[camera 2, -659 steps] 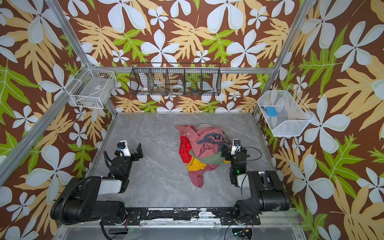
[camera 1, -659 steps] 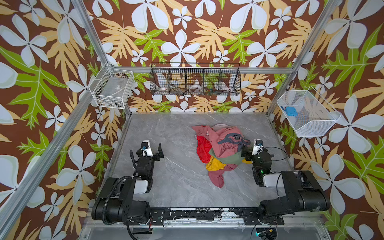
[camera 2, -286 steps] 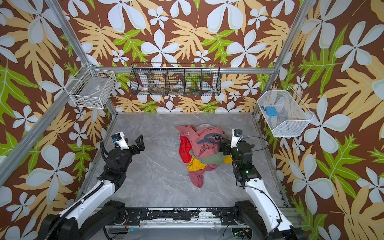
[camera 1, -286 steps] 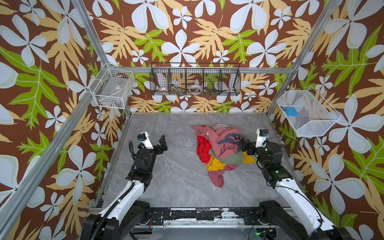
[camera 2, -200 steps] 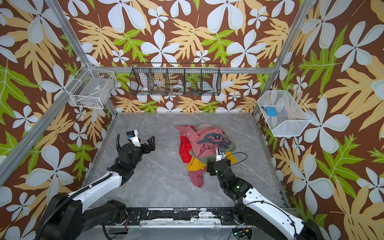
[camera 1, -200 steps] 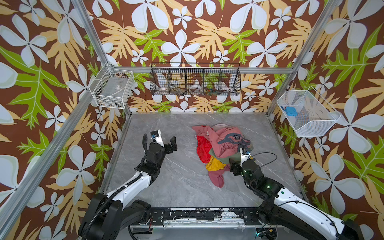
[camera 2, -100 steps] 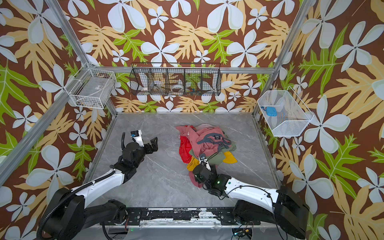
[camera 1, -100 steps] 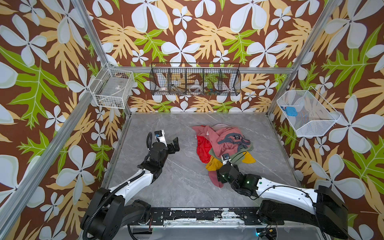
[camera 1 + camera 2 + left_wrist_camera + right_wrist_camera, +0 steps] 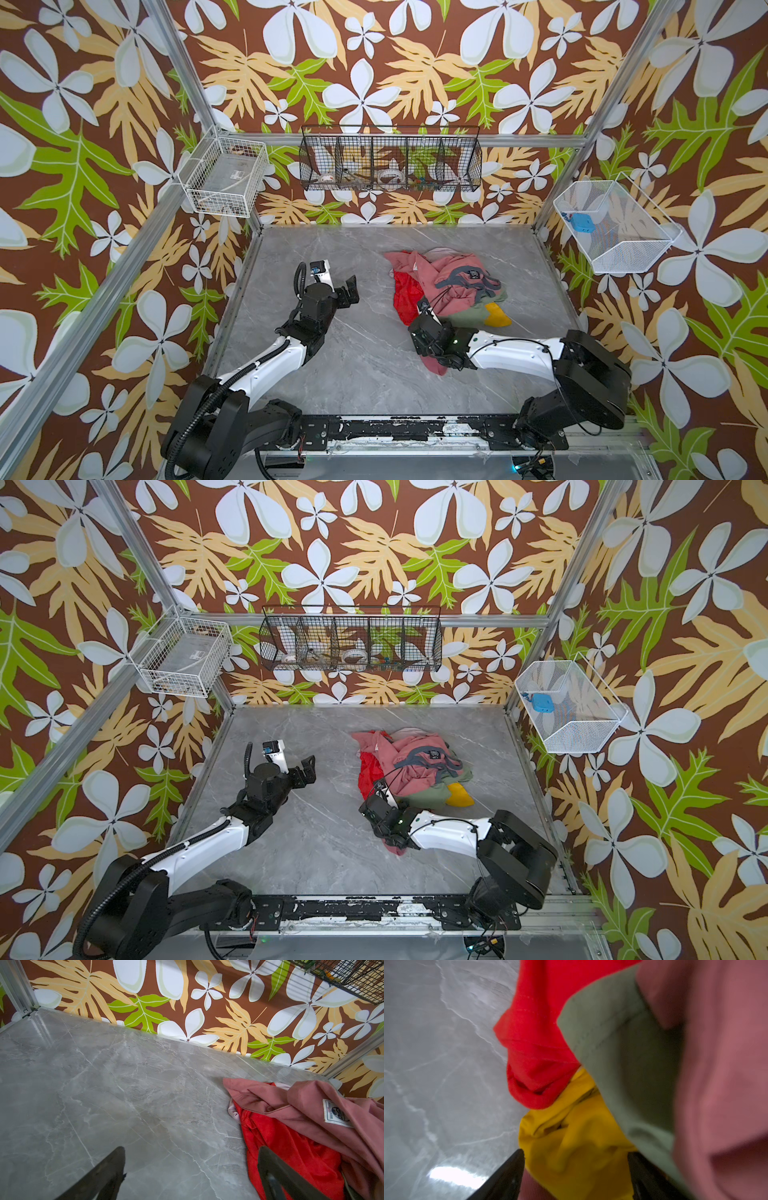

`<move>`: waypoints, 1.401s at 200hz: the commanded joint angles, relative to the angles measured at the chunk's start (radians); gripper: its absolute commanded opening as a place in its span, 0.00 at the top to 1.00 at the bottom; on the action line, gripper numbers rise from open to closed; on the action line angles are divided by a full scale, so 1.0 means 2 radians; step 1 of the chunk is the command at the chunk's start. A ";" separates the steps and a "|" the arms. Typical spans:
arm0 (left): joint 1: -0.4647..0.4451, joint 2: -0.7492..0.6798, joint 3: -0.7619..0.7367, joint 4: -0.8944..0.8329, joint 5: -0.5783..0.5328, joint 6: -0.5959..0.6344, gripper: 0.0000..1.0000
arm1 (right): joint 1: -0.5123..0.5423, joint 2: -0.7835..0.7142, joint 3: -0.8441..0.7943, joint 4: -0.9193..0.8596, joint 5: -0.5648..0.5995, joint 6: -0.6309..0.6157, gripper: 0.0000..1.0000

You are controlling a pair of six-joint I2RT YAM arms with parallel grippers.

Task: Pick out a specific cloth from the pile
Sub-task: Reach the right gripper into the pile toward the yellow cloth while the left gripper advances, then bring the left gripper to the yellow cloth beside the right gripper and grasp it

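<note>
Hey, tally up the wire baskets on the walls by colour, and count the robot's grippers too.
White wire baskets: 2
Black wire basket: 1
Grippers: 2, the left gripper and the right gripper
Total: 5

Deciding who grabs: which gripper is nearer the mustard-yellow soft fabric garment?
Right. The right gripper has open jaws flanking a fold of the mustard-yellow garment. The left gripper hangs open over the grey tabletop, clear of the pile.
</note>
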 commanded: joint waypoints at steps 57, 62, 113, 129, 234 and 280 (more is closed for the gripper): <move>0.000 -0.013 0.005 -0.027 -0.011 0.008 0.00 | -0.016 0.003 0.024 -0.003 0.041 -0.008 0.88; 0.000 -0.013 0.005 -0.028 -0.011 0.008 0.00 | -0.016 -0.005 0.022 0.000 0.041 -0.007 0.90; -0.015 -0.004 0.010 -0.029 -0.009 0.013 0.00 | -0.015 -0.115 0.020 0.000 0.063 -0.014 1.00; -0.026 0.005 0.018 -0.029 -0.008 0.017 0.00 | -0.015 -0.137 0.028 -0.008 0.071 -0.022 1.00; -0.129 0.062 0.087 0.015 0.167 0.029 0.02 | -0.090 -0.175 0.095 0.014 -0.044 -0.084 1.00; -0.178 0.116 0.138 0.025 0.241 0.046 0.06 | -0.094 -0.177 0.077 0.053 -0.124 -0.092 1.00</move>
